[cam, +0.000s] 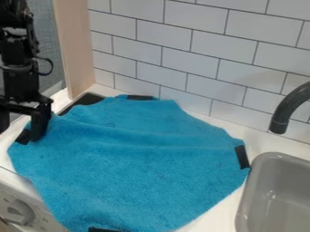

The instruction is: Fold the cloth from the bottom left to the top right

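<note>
Your arm (21, 47) shows black throughout, its chunky segments stacked with knobbly, uneven outlines. You can see a thin black cable (51, 68) looping out from its side, a black crossbar (19, 109) lower down, and thick, dark fingers (40, 123).

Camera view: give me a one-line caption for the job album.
Rippled blue cloth spread on the white counter beside the gray sink, open end effector at the cloth's left edge.
</note>
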You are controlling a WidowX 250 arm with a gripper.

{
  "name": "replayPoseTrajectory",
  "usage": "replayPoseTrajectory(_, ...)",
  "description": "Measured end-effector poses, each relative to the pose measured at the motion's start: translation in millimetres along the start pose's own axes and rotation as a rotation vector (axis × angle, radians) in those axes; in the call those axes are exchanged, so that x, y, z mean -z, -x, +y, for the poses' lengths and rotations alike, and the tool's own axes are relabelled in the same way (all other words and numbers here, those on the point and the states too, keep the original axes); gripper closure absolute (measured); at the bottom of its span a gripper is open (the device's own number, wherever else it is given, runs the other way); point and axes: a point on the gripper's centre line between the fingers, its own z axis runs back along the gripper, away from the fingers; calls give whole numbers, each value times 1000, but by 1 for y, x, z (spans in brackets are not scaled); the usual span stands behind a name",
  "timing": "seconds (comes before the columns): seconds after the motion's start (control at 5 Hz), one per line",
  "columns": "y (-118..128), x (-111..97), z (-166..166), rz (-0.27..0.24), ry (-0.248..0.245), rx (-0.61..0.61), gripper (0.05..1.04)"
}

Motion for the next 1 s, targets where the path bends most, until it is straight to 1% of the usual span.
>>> replayPoseTrajectory(0.2, -2, 2, 0, -12, 13, 13, 85)
replayPoseTrajectory(0.4, -4, 4, 0, -23, 6, 10, 139)
replayPoseTrajectory(0.6, -2, 6, -2, -28, 4, 4, 424)
replayPoseTrajectory(0.8, -3, 6, -4, -30, -18, -8, 680)
replayPoseTrajectory(1.0, -3, 6, -4, -38, -27, -7, 848)
